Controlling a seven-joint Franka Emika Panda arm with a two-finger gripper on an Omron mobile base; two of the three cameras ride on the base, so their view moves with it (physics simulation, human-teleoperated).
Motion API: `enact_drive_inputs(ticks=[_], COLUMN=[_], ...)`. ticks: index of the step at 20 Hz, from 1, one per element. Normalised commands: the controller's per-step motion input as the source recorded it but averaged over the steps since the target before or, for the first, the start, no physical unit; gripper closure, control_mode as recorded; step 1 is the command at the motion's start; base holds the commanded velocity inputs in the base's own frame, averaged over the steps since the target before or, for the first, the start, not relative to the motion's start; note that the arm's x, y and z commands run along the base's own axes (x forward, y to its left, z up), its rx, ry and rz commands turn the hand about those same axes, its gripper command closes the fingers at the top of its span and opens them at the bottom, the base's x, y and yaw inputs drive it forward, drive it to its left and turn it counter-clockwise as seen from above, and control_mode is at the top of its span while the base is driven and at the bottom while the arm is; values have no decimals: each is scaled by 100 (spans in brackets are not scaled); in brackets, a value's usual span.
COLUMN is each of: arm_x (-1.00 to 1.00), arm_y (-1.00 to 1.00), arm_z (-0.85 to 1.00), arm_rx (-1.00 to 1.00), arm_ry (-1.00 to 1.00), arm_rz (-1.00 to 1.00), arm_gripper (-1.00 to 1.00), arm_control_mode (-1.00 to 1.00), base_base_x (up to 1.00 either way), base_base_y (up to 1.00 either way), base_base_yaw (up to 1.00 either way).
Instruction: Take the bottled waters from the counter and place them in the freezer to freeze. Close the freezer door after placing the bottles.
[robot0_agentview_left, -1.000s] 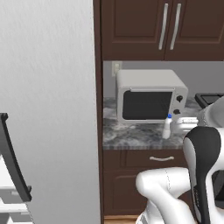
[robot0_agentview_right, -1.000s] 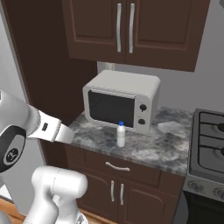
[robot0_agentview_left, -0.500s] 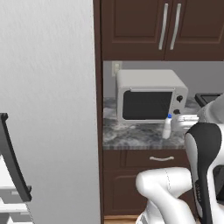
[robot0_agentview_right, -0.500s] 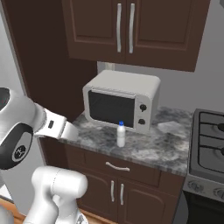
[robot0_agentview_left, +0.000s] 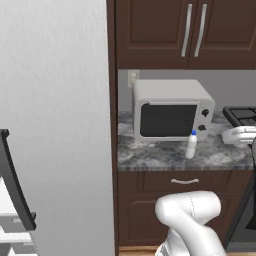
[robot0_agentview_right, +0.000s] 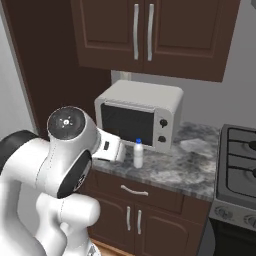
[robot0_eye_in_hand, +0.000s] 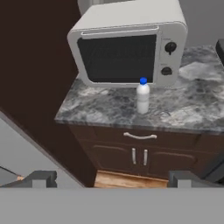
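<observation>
Blue-capped water bottle (robot0_agentview_left: 191, 145) (robot0_agentview_right: 138, 154) (robot0_eye_in_hand: 142, 96) upright on the marble counter (robot0_agentview_left: 150, 159) (robot0_agentview_right: 185, 172) (robot0_eye_in_hand: 96, 109), near its front edge, just in front of the white microwave (robot0_agentview_left: 172, 110) (robot0_agentview_right: 137, 120) (robot0_eye_in_hand: 127, 46), below the right end of the microwave's dark door, by the knobs. Gripper (robot0_eye_in_hand: 111, 178) spread wide, holding nothing, well short of the bottle and higher than the counter edge, fingertips (robot0_eye_in_hand: 41, 178) framing the cabinet front beneath. Drawer with a curved silver handle (robot0_agentview_left: 184, 182) (robot0_agentview_right: 133, 190) (robot0_eye_in_hand: 140, 136) directly under the bottle. Stove (robot0_agentview_right: 240, 167) at the counter's right end. Tall dark brown panel against the counter's left end, the silver refrigerator beyond it. Dark brown upper cupboards (robot0_agentview_left: 185, 32) (robot0_agentview_right: 150, 35) over the microwave.
</observation>
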Motion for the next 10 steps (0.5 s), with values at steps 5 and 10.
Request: enact_drive_inputs(ticks=[5, 10], arm_x=[13, 28], arm_y=[-45, -9], arm_z=[-49, -49], arm_rx=[4, -1], arm_ry=[-3, -21], arm_rz=[15, 27], arm_gripper=[-100, -100], arm_control_mode=[-100, -100], base_base_x=[0, 0], base_base_y=[0, 0], base_base_yaw=[0, 0])
